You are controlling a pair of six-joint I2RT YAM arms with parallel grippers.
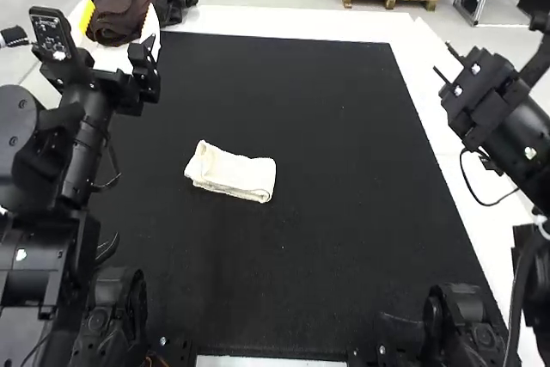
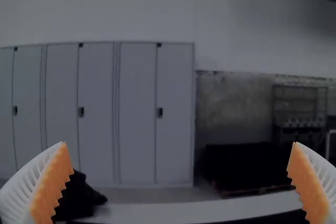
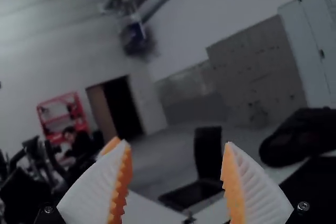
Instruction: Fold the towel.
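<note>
Table, white, broad [image 1: 292, 20]: by it the whole work is carried.
Mat, black, rectangular, flat [image 1: 344, 264]: laid over the table, presumably so that pale cloth is easily seen and gripped.
Left arm, black, jointed [image 1: 82, 139]: stationed at 9 o'clock from the mat's middle.
Right arm, black, jointed [image 1: 524, 139]: stationed at 3 o'clock. Both are held out by the sides, probably so that the cloth is not disturbed.
Towel, cream, soft, folded into a small oblong with stacked layers [image 1: 232, 174]: placed on the mat just left of its middle; the fold is judged complete or nearly so.
Left gripper, white-ribbed, orange-padded [image 2: 180, 148]: spread wide, nothing held.
Right gripper, likewise made [image 3: 176, 148]: spread apart, nothing held.
</note>
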